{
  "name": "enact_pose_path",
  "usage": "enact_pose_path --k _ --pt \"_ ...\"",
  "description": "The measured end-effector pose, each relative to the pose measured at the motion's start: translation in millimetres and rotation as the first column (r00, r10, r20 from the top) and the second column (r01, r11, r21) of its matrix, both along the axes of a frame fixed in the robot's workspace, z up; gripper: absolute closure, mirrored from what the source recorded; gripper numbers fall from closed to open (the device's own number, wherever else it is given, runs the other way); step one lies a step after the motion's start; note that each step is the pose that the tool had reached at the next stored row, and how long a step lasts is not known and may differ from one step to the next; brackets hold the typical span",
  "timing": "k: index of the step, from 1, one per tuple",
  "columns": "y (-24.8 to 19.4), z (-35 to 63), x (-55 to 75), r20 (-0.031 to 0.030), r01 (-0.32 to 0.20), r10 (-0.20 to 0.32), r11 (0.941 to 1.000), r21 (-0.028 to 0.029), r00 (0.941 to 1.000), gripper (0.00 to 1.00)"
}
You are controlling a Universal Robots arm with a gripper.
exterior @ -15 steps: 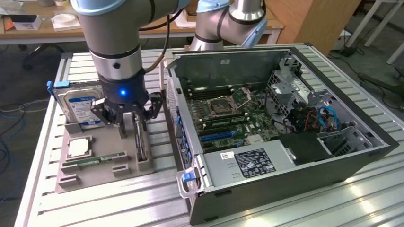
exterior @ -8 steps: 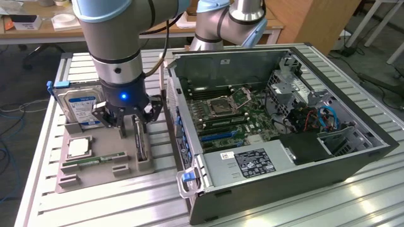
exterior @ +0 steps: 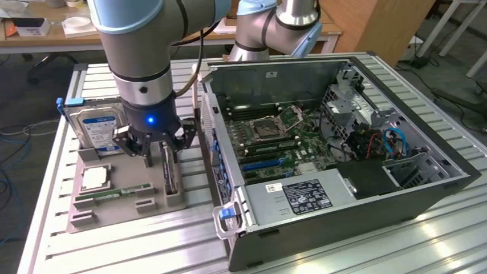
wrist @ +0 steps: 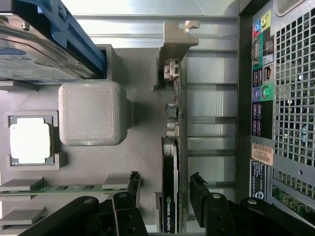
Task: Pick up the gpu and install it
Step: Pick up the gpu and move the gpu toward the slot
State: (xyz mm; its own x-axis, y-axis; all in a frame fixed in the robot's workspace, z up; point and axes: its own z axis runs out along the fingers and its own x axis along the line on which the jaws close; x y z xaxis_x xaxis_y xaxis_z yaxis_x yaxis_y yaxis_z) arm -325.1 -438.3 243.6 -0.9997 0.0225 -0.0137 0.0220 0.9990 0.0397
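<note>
Aluminium slatted table point(exterior: 152, 245) as base. On it, toward the exterior view's right, open black-and-silver computer tower case point(exterior: 396, 211), side panel off, green motherboard point(exterior: 281, 142) exposed; no card seen seated in the expansion slots, as far as can be told. Just beside the case, toward the exterior view's left, grey printed plastic parts tray point(exterior: 99, 211).

Judged early in the task: pick-up not yet made, installation wholly outstanding.

Thin flat gpu point(wrist: 172, 147), green board on one face and dark on the other, metal bracket point(wrist: 174, 42) at one end. Stands on edge in the tray slot nearest the case.

Directly above it, black gripper point(exterior: 163, 155), jaws spread wide. Straddles the card in the wrist view: dark fingers point(wrist: 134, 184) one to each side, apart from both faces. Not clamped; nothing held.
</note>
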Motion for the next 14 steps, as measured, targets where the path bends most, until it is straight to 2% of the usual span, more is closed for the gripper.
enact_pose_path --k 14 --pt "0.0 -9.1 1.6 -0.0002 0.0 0.0 1.0 -0.0002 1.0 0.47"
